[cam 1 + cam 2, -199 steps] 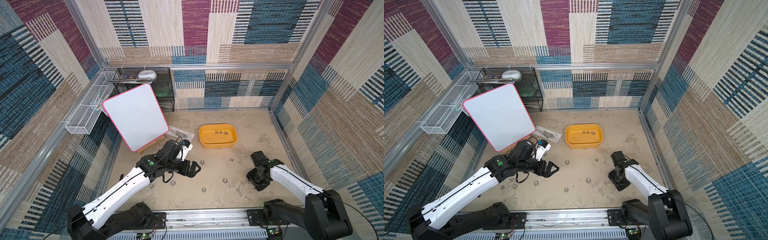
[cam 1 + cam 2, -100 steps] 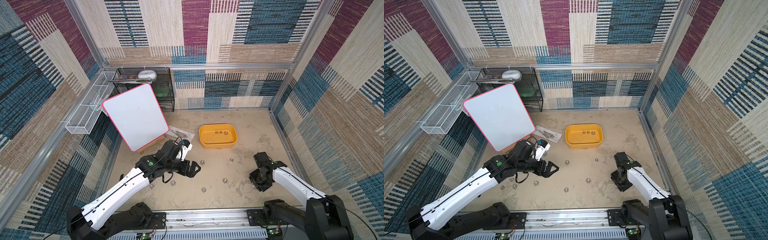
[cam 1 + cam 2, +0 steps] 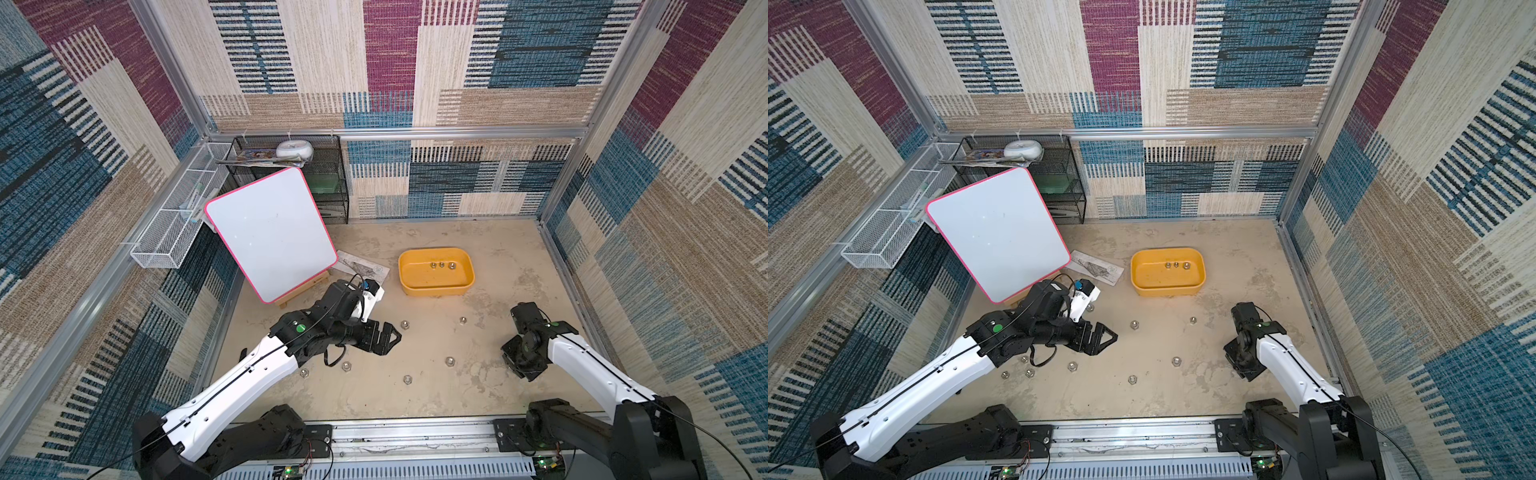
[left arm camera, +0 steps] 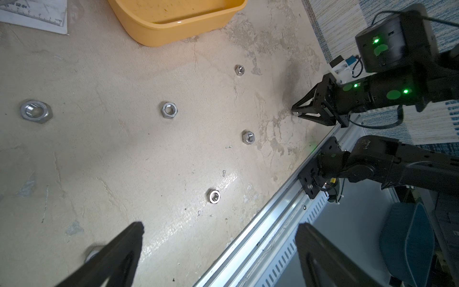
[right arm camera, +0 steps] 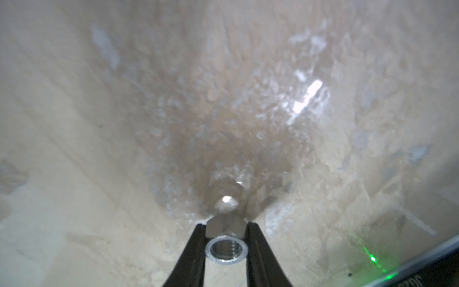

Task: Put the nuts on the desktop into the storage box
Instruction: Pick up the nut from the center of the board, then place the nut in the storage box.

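My right pincer (image 5: 226,225) is clamped on one nut (image 5: 226,251). In the right wrist view its two black fingers (image 5: 188,251) press against the nut's flat sides, with the threaded hole facing the camera, right down at the table (image 3: 457,399). I cannot tell whether the nut is lifted clear of the surface. In both top views that pincer sits in the lower right of the frame, pointing down, close to the right wall. My left pincer (image 3: 388,338) hovers left of centre with its fingers spread wide and nothing between them. The yellow tray (image 3: 435,291) stands just below the centre of the frame, with three nuts (image 3: 441,264) in a row along its far side. Other loose nuts (image 3: 449,360) lie scattered on the table between the two arms, below the tray and apart from it.
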### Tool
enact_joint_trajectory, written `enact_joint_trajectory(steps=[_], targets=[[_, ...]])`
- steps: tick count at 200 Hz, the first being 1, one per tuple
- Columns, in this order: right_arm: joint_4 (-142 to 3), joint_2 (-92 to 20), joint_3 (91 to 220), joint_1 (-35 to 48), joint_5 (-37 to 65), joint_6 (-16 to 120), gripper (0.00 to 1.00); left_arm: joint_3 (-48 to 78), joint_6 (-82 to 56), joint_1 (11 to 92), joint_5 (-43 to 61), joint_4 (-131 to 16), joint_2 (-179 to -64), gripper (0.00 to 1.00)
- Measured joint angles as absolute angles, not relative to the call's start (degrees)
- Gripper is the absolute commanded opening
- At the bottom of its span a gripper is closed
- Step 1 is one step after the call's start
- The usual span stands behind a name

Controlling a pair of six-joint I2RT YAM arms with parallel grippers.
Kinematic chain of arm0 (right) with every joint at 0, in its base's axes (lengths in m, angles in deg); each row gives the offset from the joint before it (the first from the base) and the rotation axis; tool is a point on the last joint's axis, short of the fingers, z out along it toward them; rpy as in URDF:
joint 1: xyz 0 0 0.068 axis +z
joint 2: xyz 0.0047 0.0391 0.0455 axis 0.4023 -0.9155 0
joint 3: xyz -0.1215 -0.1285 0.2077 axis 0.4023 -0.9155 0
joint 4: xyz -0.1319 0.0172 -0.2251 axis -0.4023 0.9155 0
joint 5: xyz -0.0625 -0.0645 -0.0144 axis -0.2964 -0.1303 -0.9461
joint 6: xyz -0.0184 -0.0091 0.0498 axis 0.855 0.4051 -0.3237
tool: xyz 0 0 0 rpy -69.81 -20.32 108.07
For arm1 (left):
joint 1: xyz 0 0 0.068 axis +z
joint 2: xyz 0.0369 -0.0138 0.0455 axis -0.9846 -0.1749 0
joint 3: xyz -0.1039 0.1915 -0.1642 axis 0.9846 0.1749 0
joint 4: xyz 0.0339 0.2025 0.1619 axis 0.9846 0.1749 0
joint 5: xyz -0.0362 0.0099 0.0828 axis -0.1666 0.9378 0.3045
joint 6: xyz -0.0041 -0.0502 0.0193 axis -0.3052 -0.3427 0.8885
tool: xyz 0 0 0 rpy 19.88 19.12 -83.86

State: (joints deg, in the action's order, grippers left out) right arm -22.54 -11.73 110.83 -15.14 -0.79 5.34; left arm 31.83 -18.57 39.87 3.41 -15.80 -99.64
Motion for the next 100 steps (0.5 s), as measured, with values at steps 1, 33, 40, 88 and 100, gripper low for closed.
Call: enact_joint_trajectory(steps=[1,33,40,88,100], targets=[[-22.5,-11.7,111.0,-15.1,-0.8,5.4,0.22,31.8,-18.6,39.9,3.4,-15.8,-99.6,1.0],[-22.0,-13.9,117.5,-15.1,-1.2,9.8,0.25,31.9,-19.2,39.9,4.5,-15.8,-99.6,1.0],[-21.8,-15.1,119.5,-15.0,-1.3,11.0,0.25,31.9,-19.4,39.9,5.6,-15.8,-99.6,1.0],[-21.3,-27.0,135.0,-11.1,-3.0,18.6,0.26,31.5,-20.1,40.0,12.0,-15.2,-99.5,1.0],[-21.4,-30.5,139.1,-9.7,-3.4,20.2,0.26,31.2,-20.5,40.1,12.7,-14.9,-99.5,1.0]])
